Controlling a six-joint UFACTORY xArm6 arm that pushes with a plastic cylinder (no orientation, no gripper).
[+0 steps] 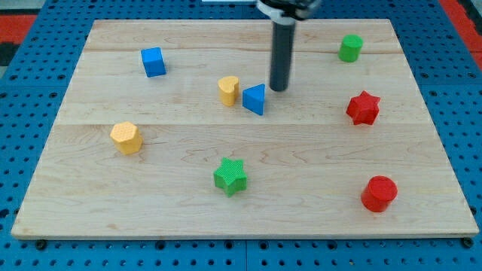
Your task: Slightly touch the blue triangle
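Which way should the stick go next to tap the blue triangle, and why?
Probably a tiny nudge toward the view's lower left. My tip sits just up and to the right of the blue triangle, seemingly with a sliver of board between them. The yellow block sits close on the triangle's other side, so I should stop at first contact.

Rod [282,53] upper part cut off by view's top edge; arm above unseen. Blue pegboard [45,15] surround cropped on all sides.

wooden board [151,188] | blocks: blue triangle [254,98], blue cube [153,62], green star [230,176]
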